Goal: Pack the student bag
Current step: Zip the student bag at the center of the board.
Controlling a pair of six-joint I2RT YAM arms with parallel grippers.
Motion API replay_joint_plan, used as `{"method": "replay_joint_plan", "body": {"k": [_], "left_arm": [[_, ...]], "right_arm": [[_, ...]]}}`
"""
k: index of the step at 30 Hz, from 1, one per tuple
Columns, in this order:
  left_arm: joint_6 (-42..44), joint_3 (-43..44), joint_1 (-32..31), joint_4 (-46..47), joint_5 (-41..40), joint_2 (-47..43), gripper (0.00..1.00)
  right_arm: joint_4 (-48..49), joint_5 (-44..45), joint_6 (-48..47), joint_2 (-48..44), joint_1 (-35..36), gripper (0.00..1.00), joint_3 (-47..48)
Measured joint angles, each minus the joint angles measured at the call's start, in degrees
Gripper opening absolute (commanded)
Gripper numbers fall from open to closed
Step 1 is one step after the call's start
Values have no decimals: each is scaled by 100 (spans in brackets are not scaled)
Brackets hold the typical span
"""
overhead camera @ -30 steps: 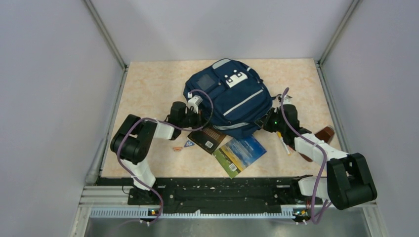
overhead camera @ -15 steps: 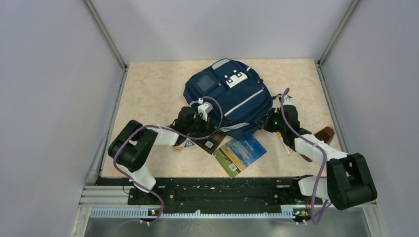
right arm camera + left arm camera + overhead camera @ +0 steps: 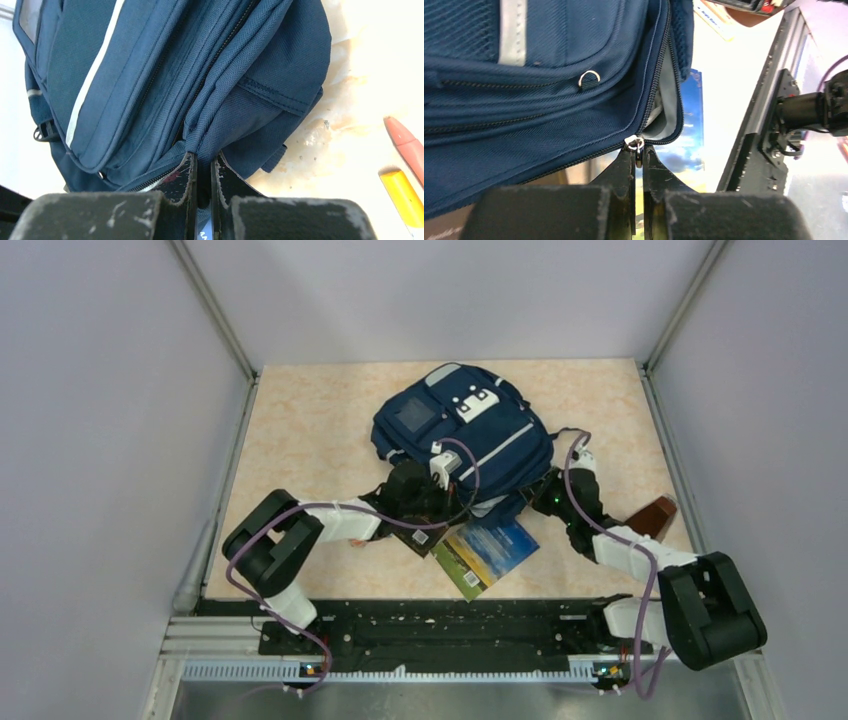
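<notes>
The student bag (image 3: 465,435), a large navy backpack with pale stripes, lies front side up in the middle of the table. My left gripper (image 3: 457,506) is at its near edge, shut on the silver zipper pull (image 3: 638,146). Past the pull, the zipper stands partly open and shows grey lining (image 3: 665,95). My right gripper (image 3: 540,496) is at the bag's near right corner. It is shut on a fold of the bag's blue fabric (image 3: 210,132) beside a zipper line.
A blue and green book (image 3: 487,552) and a dark brown book (image 3: 428,528) lie just in front of the bag. A brown object (image 3: 655,512) sits at the right. A pink pen (image 3: 406,145) and a yellow pen (image 3: 402,197) lie right of the bag.
My left gripper has travelled to the right along the bag's near edge with the zipper pull. The right gripper has stayed at the bag's near right corner, still holding the fabric.
</notes>
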Motion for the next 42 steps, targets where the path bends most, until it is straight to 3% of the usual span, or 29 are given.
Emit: {"method": "replay_joint_plan", "body": {"k": [13,14,15,17,19,22,25,29,36,39,42], "left_arm": [[-1412,754,-693,87,-68,824,0],[-1482,754,-723,109,-109,841,2],[-1530,754,-741,114,-151,848,10],[-1547,752,-767,125,-256,846,30],[-1530,732,-807,33,-348,798,44],[-1432,632,-922,-212,-485,535,60],[-1349,455,-984,-555,-697,66,64],[-1272,258,-918,-1152,-1106,-608,72],[-1351,-243,-468,-1882,-1650,-1504,73],[-1703,-664,20,-1657,-1635,-1620,74],[-2192,-1132,350,-1226,-1749,-1635,74]], "right_arm": [[697,1139,162,149,313,0,-286],[704,1165,160,162,315,0,-286],[699,1176,146,164,317,0,-286],[688,1209,94,155,328,11,-286],[579,1209,-20,68,341,33,-282],[199,1158,-260,-236,413,59,-256],[-407,1029,-592,-651,457,71,-98],[-1110,883,-911,-1377,490,75,-2],[-2129,610,-1128,-2647,590,72,-2],[-2339,498,-1049,-2710,986,70,-2],[-2389,656,-758,-2693,1862,70,-17]]}}
